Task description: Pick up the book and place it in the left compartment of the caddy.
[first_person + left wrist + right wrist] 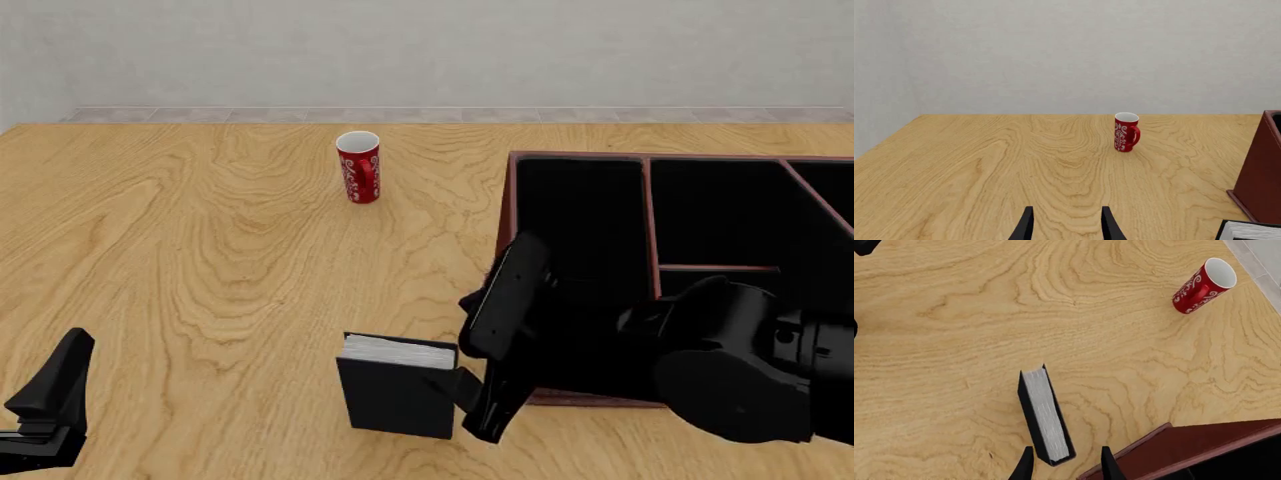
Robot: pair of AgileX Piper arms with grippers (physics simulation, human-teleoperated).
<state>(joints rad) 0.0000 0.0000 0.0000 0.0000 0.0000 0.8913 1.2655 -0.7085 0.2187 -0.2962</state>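
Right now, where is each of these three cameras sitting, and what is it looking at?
Left wrist view: behind the left gripper, low, looking across the table at the red mug.
Front view: fixed above the arms' side, looking forward and down; right arm and left gripper show.
Right wrist view: behind the right gripper, looking down on the book.
Shared: book, mug and caddy appear in all three.

Open table left of upright book; caddy wall close on its right.
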